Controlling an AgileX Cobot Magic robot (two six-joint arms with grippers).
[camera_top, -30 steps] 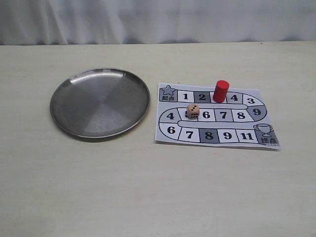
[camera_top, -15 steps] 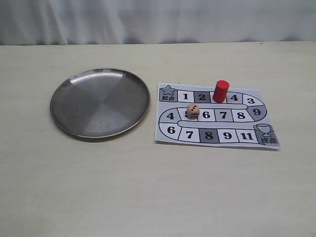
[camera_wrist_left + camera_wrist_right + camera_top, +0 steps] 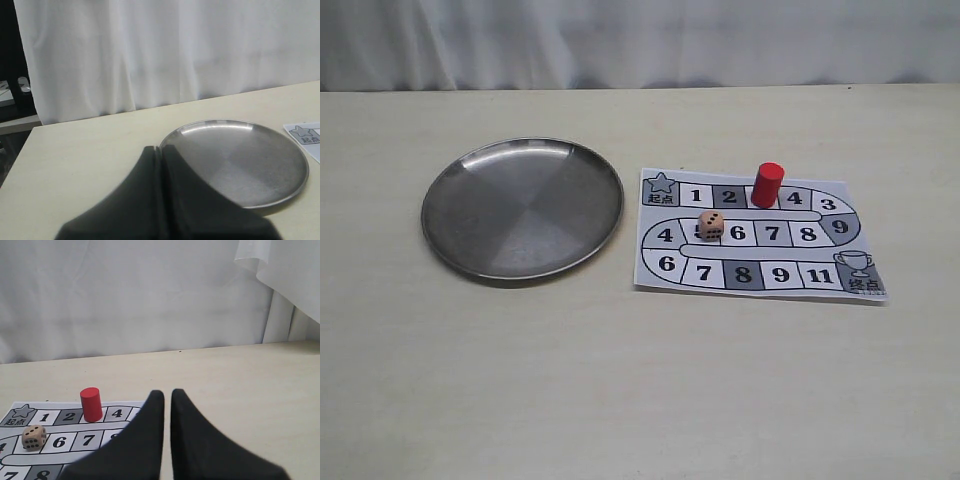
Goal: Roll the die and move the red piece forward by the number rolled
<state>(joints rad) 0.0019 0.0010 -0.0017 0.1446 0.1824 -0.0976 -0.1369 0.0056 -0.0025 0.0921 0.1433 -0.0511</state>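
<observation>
die [image 3: 710, 226] rests on the board [image 3: 665, 262], red piece [image 3: 767, 185] upright on square three; left tool [image 3: 161, 150] closed, right tool [image 3: 167, 392] nearly closed, both empty.

A pale beige bench [image 3: 620, 400] holds a round, shallow steel plate [image 3: 450, 215] on the left. To its right lies a printed paper game board [image 3: 760, 275]. A small tan wooden die [image 3: 710, 226] and an upright red cylinder piece [image 3: 767, 185] stand on it, apart.

Metal plate [image 3: 480, 235] beside paper board [image 3: 665, 268]
</observation>
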